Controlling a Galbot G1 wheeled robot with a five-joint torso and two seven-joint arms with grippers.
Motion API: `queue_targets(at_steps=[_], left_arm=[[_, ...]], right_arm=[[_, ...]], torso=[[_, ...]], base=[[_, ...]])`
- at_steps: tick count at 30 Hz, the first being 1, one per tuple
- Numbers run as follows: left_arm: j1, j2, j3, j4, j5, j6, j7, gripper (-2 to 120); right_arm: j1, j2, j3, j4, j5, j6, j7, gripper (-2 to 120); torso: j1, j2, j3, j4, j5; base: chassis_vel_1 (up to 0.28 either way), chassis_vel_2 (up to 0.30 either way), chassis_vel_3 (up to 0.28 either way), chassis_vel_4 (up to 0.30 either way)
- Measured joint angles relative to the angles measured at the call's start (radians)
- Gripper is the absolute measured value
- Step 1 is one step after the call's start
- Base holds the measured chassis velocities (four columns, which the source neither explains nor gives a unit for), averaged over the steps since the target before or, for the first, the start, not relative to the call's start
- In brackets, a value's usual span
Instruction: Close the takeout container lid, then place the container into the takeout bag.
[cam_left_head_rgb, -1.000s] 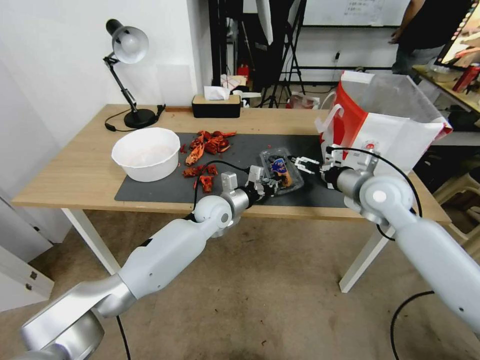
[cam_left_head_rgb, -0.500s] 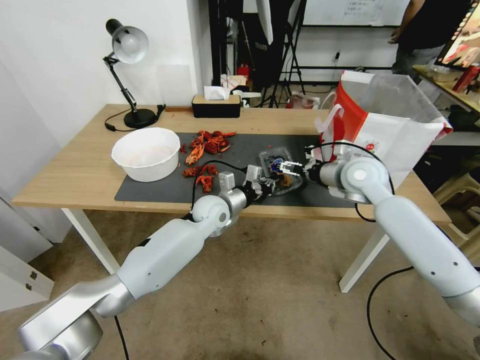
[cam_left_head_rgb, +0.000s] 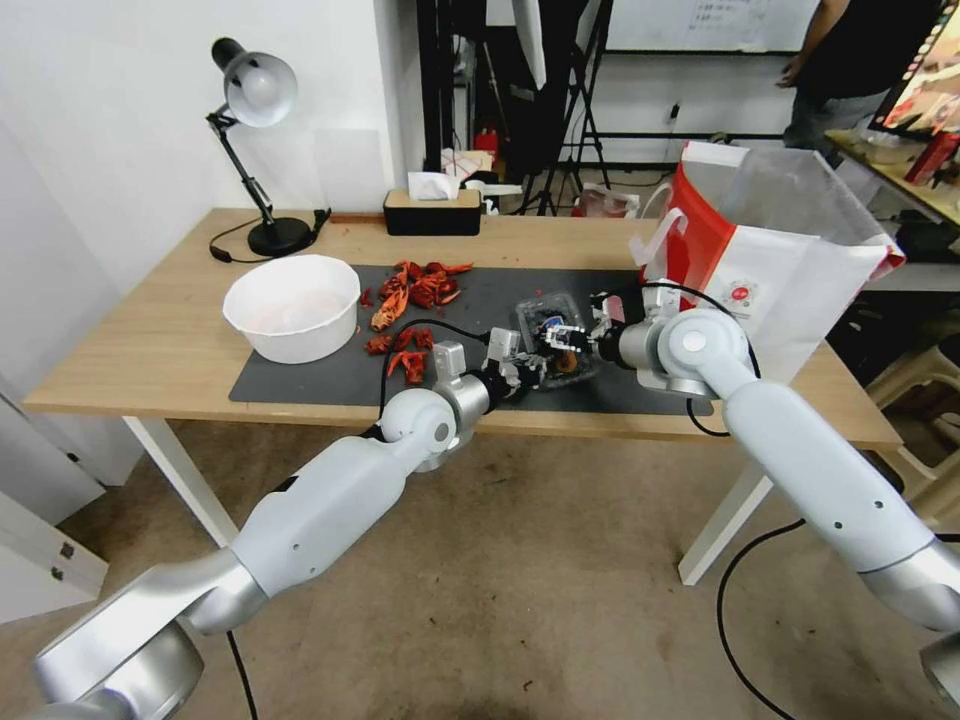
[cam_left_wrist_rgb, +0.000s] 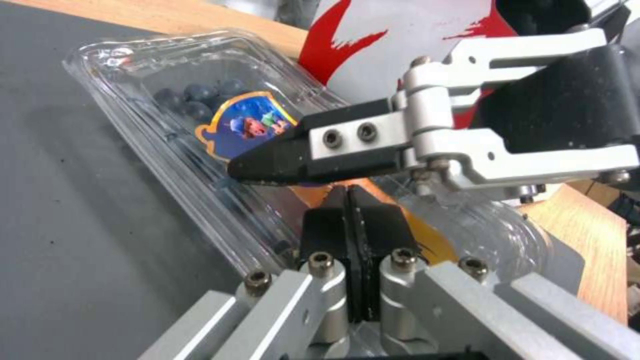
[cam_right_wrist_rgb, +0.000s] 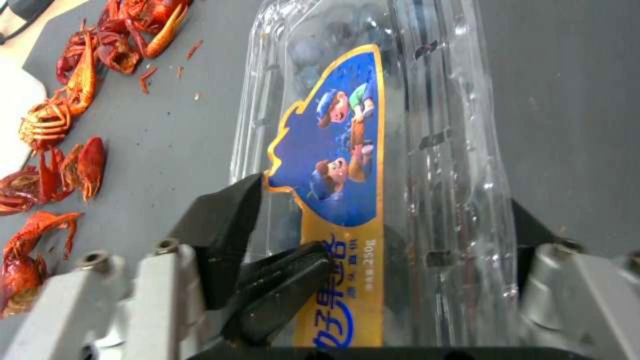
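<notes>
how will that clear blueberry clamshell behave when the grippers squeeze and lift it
The container looks thin-walled, so it probably flexes under the right gripper straddling it. Its glossy plastic may slip. Loose blueberries could shift when tilted.

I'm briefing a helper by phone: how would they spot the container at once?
On the dark mat, between the red-and-white takeout bag and the white bowl, lies the container. It alone is clear plastic, with a blue cartoon label over blueberries.

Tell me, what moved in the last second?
The right claw slid from beside the large white-and-red paper bag over the small clear plastic blueberry box, fingers open astride it. The left claw stayed shut at the box's near edge; the round white bowl stayed put.
</notes>
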Motion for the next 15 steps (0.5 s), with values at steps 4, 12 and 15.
queue_targets(at_steps=[4, 12, 15], left_arm=[[0.003, 0.002, -0.002, -0.002, 0.0, -0.001, 0.0, 0], [0.005, 0.005, -0.004, -0.006, -0.002, -0.002, 0.0, 0], [0.005, 0.005, -0.006, -0.006, -0.003, -0.004, 0.0, 0]], right_arm=[[-0.001, 0.001, 0.004, -0.001, 0.008, 0.001, 0.004, 53], [-0.015, -0.003, 0.017, 0.0, 0.011, 0.005, 0.003, 27], [-0.016, -0.004, 0.02, -0.001, 0.011, 0.005, 0.003, 18]], torso=[[0.0, 0.0, 0.0, 0.0002, 0.0], [0.0, 0.0, 0.0, 0.0002, 0.0], [0.0, 0.0, 0.0, 0.0001, 0.0]], base=[[0.0, 0.0, 0.0, 0.0], [0.0, 0.0, 0.0, 0.0], [0.0, 0.0, 0.0, 0.0]])
